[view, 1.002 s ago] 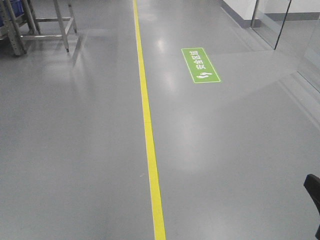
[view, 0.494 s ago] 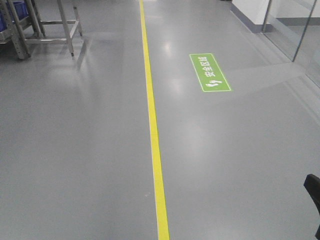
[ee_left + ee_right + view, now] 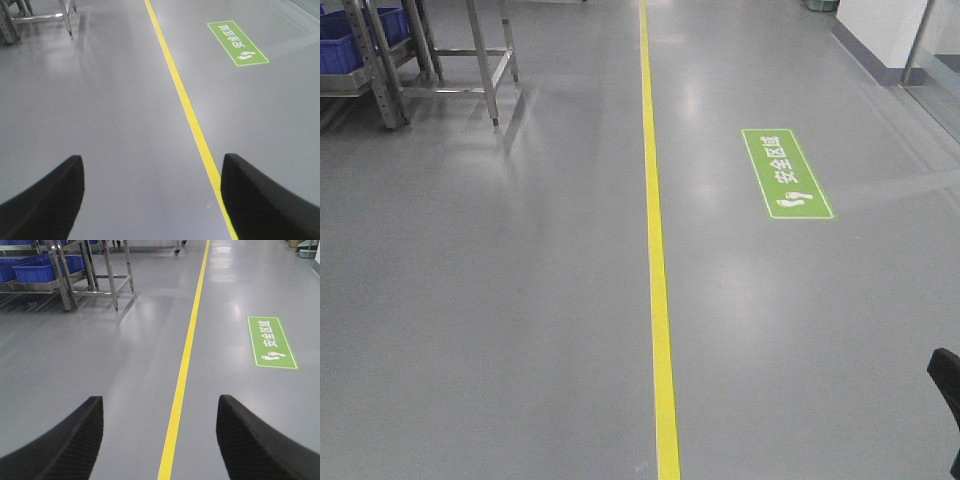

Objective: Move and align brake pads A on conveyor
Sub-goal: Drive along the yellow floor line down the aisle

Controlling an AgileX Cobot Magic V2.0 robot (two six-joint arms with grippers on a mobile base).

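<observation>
Nearest to the cameras, the left gripper (image 3: 151, 165) and the right gripper (image 3: 160, 402) both hang low over bare grey floor (image 3: 500, 300) with their black fingers (image 3: 50, 200) spread wide and nothing between them. The left gripper looks down with the yellow line (image 3: 658, 280) just to its right, and the right gripper almost straddles it. A black part (image 3: 945, 380) pokes in well to the right of the line at the bottom of the front view; what it belongs to cannot be told. Over the last second the front view has slid. The line has drifted rightward in the picture, and the green floor sign (image 3: 787, 172) on the line's right side has dropped lower and come closer. The steel rack (image 3: 59, 275), far off on the line's left, has come further into view, now with its blue bins (image 3: 40, 270) showing. That reads as the mobile base rolling forward along the line and swinging a little left — travel, not handling. Neither the brake pads A nor the conveyor appears in any view, so the pads' whereabouts cannot be told from here. The task itself looks unstarted — the base probably has to reach the belt before either arm has anything to do.
</observation>
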